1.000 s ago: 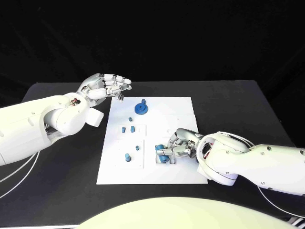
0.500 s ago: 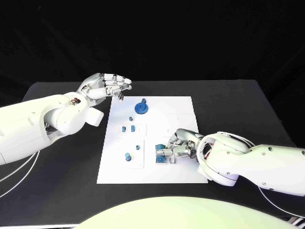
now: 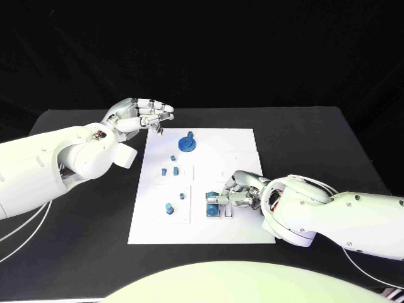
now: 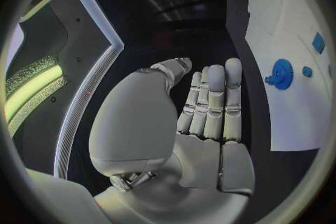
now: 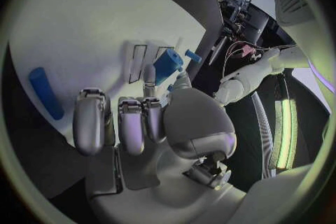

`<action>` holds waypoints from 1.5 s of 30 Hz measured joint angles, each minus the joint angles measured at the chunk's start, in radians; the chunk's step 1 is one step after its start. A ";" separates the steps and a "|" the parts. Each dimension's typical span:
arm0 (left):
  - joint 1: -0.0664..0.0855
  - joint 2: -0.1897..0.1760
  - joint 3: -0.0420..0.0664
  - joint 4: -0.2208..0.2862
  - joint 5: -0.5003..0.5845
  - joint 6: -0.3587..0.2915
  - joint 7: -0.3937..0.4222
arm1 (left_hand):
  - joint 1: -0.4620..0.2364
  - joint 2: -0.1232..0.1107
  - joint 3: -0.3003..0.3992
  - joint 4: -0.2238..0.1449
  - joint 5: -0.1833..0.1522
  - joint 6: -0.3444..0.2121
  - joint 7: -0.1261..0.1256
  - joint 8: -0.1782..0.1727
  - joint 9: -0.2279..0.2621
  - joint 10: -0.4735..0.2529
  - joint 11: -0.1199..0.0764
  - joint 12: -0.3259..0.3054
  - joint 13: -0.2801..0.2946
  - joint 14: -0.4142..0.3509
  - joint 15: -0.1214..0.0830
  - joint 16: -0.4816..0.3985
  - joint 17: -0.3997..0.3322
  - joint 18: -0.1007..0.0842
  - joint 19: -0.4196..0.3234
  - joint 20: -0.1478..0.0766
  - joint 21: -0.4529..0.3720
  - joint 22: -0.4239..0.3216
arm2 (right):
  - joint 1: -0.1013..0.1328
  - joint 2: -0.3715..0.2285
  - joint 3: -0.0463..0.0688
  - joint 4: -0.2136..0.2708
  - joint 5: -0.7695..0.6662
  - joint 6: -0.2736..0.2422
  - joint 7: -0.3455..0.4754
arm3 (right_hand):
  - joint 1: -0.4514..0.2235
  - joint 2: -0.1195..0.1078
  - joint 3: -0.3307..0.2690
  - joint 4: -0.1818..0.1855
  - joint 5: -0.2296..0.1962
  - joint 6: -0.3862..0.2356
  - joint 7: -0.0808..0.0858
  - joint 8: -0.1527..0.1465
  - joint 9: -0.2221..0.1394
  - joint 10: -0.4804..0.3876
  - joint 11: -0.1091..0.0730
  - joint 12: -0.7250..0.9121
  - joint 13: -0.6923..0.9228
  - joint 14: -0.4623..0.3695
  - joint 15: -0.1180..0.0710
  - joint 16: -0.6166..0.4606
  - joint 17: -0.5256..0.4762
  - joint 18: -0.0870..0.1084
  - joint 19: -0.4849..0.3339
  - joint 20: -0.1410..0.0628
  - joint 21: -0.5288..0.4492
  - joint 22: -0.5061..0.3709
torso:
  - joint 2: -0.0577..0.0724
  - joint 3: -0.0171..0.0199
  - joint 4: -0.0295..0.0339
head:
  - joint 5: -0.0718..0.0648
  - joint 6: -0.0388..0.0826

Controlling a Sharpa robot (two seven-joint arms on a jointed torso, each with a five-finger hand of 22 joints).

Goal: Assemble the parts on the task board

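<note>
A: What do we see on the black table [image 3: 84,252]?

B: We see the white task board [image 3: 216,230] lying flat in the middle. Small blue parts are on it.

A: Which parts can we tell apart?

B: Near the far end we see a blue gear [image 3: 187,144] with a little peg sticking up. In the left wrist view the same gear [image 4: 281,74] sits on the board with a small blue round piece [image 4: 307,71] just beside it. Down the left side of the board we see small blue pegs [image 3: 169,207].

A: Where is our left hand [image 3: 140,115]?

B: It is up above the far left corner of the board, near the gear but not touching it. The fingers are curled in together. In the left wrist view our fingers [image 4: 212,101] lie side by side, and we see nothing in them.

A: And our right hand [image 3: 239,191]?

B: It is up over the board, near its right middle. Its fingertips touch a blue block [image 3: 213,206]. In the right wrist view we see a blue cylinder [image 5: 167,65] at the tips of the thumb and a finger [image 5: 149,79]. We cannot tell if it is pinched or just touched. A long blue peg [image 5: 45,93] lies on the board well apart.
</note>
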 measured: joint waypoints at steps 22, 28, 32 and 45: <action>0.000 -0.002 0.000 -0.002 -0.002 0.000 -0.006 | 0.000 0.000 0.003 0.003 0.000 0.000 0.000 0.000 0.000 0.000 0.000 0.000 0.000 0.000 0.000 0.000 0.000 0.000 0.000 0.000 0.000 -0.001 | 0.002 -0.070 0.000 0.079 -0.002 0.008 0.032 | 0.137 -0.041 -0.008 -0.008 0.000 -0.003 0.003 0.003 0.007 0.000 0.000 0.000 0.002 0.000 -0.007 0.000 0.000 0.000 0.000 0.000 -0.003 0.000 | 0.000 0.0007 -0.0008 | 0.006 -0.002; 0.000 -0.002 0.000 -0.003 -0.002 0.000 -0.007 | 0.000 0.000 0.003 0.003 0.000 0.000 0.000 0.000 0.000 0.000 0.000 0.000 0.000 0.000 0.000 0.000 0.000 0.000 0.000 0.000 0.000 -0.001 | 0.002 -0.062 0.000 0.065 0.001 0.016 0.034 | 0.203 -0.042 0.002 -0.017 0.001 -0.007 0.000 0.003 0.007 0.000 0.000 0.006 0.006 0.000 -0.007 0.000 0.000 0.000 0.000 0.000 -0.003 0.000 | 0.000 0.0001 -0.0002 | 0.006 -0.002; 0.000 -0.001 0.000 -0.003 -0.002 0.001 -0.007 | 0.000 0.000 0.003 0.003 0.000 0.000 0.000 0.000 0.000 0.000 0.000 0.000 0.000 0.000 0.000 0.000 0.000 0.000 0.000 0.000 0.000 -0.001 | 0.002 -0.055 0.000 0.057 0.002 0.016 0.030 | 0.237 -0.041 0.020 -0.019 0.004 -0.007 0.000 0.003 0.003 0.000 -0.002 0.005 0.007 0.000 -0.006 0.000 0.000 0.000 0.000 0.000 -0.003 0.000 | 0.001 0.0002 0.0008 | 0.006 -0.002; 0.000 -0.002 0.000 -0.003 -0.002 0.002 -0.008 | 0.000 0.000 0.003 0.003 0.000 0.000 0.000 0.000 0.000 0.000 0.000 0.000 0.000 0.000 0.000 0.000 0.000 0.000 0.000 0.000 0.000 -0.001 | 0.001 -0.034 0.000 0.036 0.000 0.008 0.010 | 0.256 -0.058 0.044 -0.014 0.004 -0.007 0.000 -0.005 -0.002 -0.001 -0.004 0.002 0.006 -0.002 -0.009 0.000 0.000 0.000 0.000 -0.007 -0.007 0.000 | 0.000 -0.0004 0.0008 | 0.009 -0.005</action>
